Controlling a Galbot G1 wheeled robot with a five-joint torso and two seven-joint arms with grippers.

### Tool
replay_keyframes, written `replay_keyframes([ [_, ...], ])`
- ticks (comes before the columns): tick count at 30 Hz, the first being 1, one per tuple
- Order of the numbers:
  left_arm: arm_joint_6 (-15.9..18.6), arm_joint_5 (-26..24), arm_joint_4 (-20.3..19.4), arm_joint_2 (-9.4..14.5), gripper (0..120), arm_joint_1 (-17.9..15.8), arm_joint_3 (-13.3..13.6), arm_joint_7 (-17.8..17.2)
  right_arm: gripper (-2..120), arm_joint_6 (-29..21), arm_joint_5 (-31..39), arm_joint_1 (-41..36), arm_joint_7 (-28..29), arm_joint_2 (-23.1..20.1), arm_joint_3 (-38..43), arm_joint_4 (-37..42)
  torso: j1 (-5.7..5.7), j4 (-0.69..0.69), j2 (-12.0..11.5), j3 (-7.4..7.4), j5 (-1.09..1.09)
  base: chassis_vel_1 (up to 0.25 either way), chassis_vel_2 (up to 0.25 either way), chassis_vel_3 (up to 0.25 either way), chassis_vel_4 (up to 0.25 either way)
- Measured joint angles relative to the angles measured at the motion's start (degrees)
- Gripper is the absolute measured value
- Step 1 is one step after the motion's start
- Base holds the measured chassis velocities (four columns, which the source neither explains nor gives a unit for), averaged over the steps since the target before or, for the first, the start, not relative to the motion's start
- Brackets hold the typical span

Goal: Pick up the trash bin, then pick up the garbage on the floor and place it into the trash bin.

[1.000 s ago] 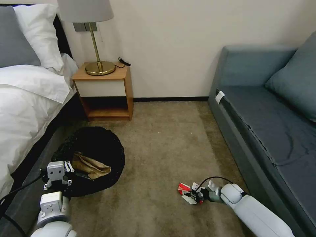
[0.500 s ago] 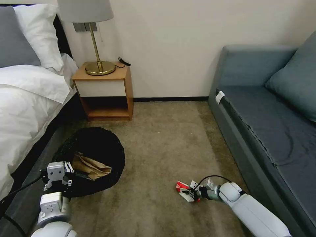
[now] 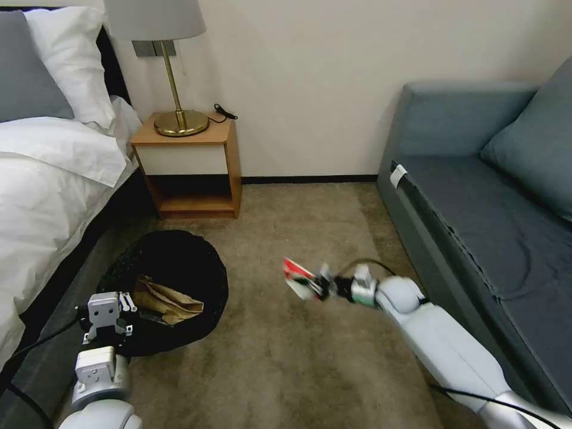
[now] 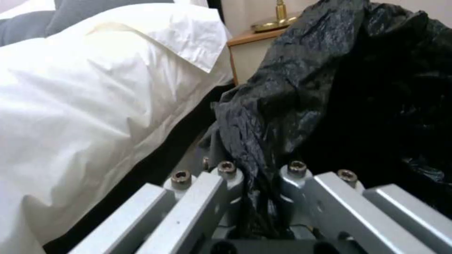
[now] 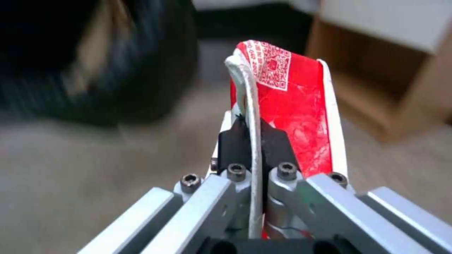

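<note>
The left gripper (image 3: 122, 301) pinched the trash bin (image 3: 173, 262) rim (brown paper scrap (image 3: 167, 301) inside). The right gripper (image 3: 319, 287), clamped on the red-and-white wrapper (image 3: 297, 275), hung at the bin's three o'clock; dropping it in was left.

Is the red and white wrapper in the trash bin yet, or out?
Out. The right end effector pinches the red-and-white wrapper above the carpet, apart from the trash bin.

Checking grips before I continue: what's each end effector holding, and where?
Right end effector: red-and-white wrapper, by its white edge. Left end effector: trash bin, by its bag-draped rim.

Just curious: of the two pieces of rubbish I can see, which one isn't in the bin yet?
The red-and-white wrapper, pinched in the right end effector above the carpet. The brown paper scrap already lies inside the trash bin.
</note>
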Motion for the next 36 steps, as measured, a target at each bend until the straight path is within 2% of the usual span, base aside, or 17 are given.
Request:
replay_keyframes([
  [5, 0.04, 0.09, 0.29, -0.10, 3, -0.43, 0.62, 0.00, 0, -0.61, 7.70, 2.49, 1.84, 3.26, -6.27, 3.37, 0.00, 0.00, 0.00, 0.00, -0.01, 0.000, 0.000, 0.000, 0.000],
  [14, 0.14, 0.07, 1.18, -0.76, 3, -2.16, 1.34, -0.20, 0, -0.53, 13.51, 4.85, 1.84, 8.29, -10.48, 3.66, 0.00, -0.01, 0.00, 0.00, 0.00, 0.000, 0.000, 0.000, 0.000],
  [22, 0.23, -0.72, 1.16, -0.77, 3, -2.66, 1.52, -0.29, 0, -0.10, 13.11, 5.22, 1.54, 11.56, -12.44, 1.47, 0.00, 0.00, 0.00, 0.00, 0.01, 0.000, 0.000, 0.000, 0.000],
  [26, 0.45, -1.43, 0.76, -0.82, 3, -2.77, 1.51, -0.47, 0, 1.02, 9.86, 5.21, 2.18, 13.76, -13.10, -1.98, 0.00, 0.00, 0.00, 0.00, 0.01, 0.000, 0.000, 0.000, 0.000],
  [28, 0.50, -1.70, 0.72, -0.90, 3, -2.73, 1.46, -0.49, 9, 1.88, 7.96, 4.85, 2.51, 14.52, -13.18, -3.43, 0.00, 0.00, 0.00, 0.00, 0.00, 0.000, 0.000, 0.000, 0.000],
  [29, 0.50, -1.70, 0.72, -0.90, 3, -2.73, 1.46, -0.49, 9, 1.88, 7.96, 4.85, 2.51, 14.52, -13.18, -3.43, 0.00, 0.00, 0.00, 0.00, 0.00, 0.000, 0.000, 0.000, 0.000],
  [32, 0.53, -2.73, 1.17, -0.97, 3, -2.79, 1.12, -0.62, 24, 2.72, 6.05, 4.03, 3.88, 14.45, -12.94, -3.57, 0.00, 0.00, 0.00, 0.00, 0.00, 0.000, 0.000, 0.000, 0.000],
  [33, 0.53, -2.73, 1.17, -0.97, 3, -2.79, 1.12, -0.62, 24, 2.72, 6.05, 4.03, 3.88, 14.45, -12.94, -3.57, 0.00, 0.00, 0.00, 0.00, 0.00, 0.000, 0.000, 0.000, 0.000],
  [36, 1.30, -5.76, 1.17, -1.03, 3, -3.22, 0.90, -0.99, 39, 4.33, 3.60, 2.61, 5.85, 14.01, -11.95, -2.01, 0.00, -0.01, 0.00, 0.00, 0.00, 0.000, 0.000, 0.000, 0.000],
])
